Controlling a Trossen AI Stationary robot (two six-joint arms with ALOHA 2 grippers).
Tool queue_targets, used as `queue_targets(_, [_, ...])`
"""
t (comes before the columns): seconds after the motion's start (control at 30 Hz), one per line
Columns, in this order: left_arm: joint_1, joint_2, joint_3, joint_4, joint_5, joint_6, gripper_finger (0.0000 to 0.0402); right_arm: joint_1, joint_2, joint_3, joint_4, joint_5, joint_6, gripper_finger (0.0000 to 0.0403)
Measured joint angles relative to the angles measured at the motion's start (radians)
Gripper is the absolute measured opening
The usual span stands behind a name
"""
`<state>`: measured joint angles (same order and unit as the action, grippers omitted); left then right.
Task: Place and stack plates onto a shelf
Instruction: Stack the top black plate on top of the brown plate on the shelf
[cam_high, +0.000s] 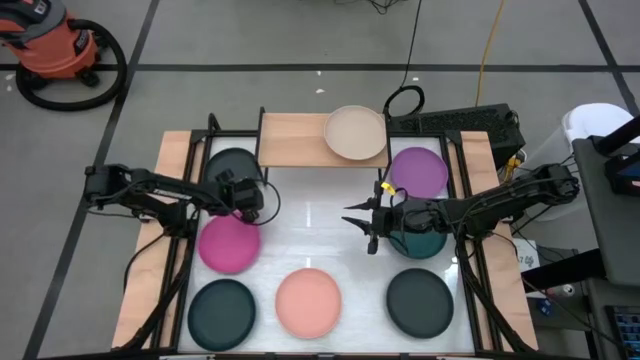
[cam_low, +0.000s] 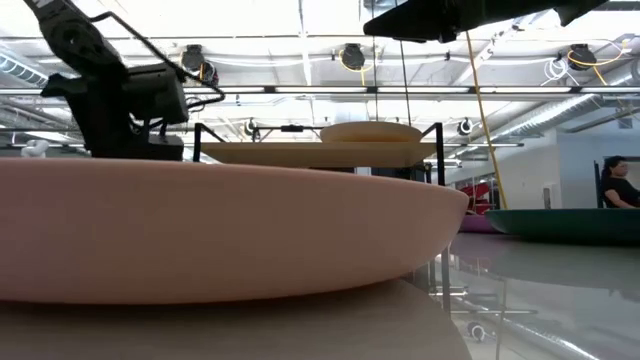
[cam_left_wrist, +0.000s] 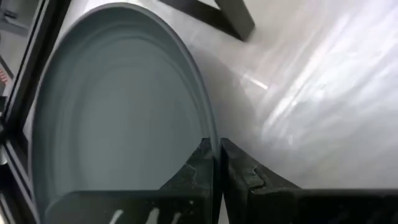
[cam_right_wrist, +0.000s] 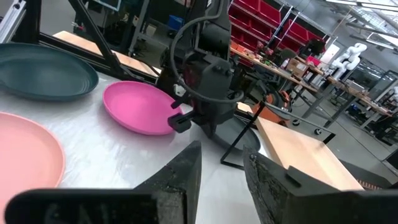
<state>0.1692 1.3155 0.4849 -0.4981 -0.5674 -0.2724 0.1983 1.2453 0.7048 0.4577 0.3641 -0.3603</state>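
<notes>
Left gripper (cam_high: 262, 199): it is being held at the rim of the dark grey plate (cam_high: 232, 166) near the far left corner of the table (cam_high: 310, 212), just beside the shelf; the two fingers (cam_left_wrist: 202, 163) are pressed together on the rim, probably so that the plate can be lifted.
Right gripper (cam_high: 352, 219): it is being held above the middle of the table, between the shelf and the salmon pink plate; the fingers (cam_right_wrist: 180, 174) are a little apart and nothing is being gripped.
Shelf (cam_high: 295, 139): it is standing at the far edge of the table, and one beige plate (cam_high: 355, 133) is being carried on its right end, so the left part is free for a second stack.
Plates counted: eight.
By colour: one beige, one purple (cam_high: 418, 171), one magenta (cam_high: 229, 243), one salmon pink (cam_high: 308, 302), one dark teal (cam_high: 420, 241) under the right arm, and three dark grey or black.
Still on the table: seven plates.
</notes>
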Motion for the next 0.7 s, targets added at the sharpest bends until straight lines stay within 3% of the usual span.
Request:
queue_targets(0.17, [-0.022, -0.006, 0.080, -0.129, -0.060, -0.080, 0.0013, 0.000, 0.000, 0.000, -0.008, 0.000, 0.000, 0.0100])
queue_targets(0.5, [-0.040, -0.094, 0.294, -0.396, -0.333, -0.202, 0.0013, 0.000, 0.000, 0.000, -0.008, 0.000, 0.000, 0.0100])
queue_targets(0.7, [-0.041, -0.141, 0.464, -0.343, -0.378, -0.152, 0.0013, 0.000, 0.000, 0.000, -0.006, 0.000, -0.003, 0.0100])
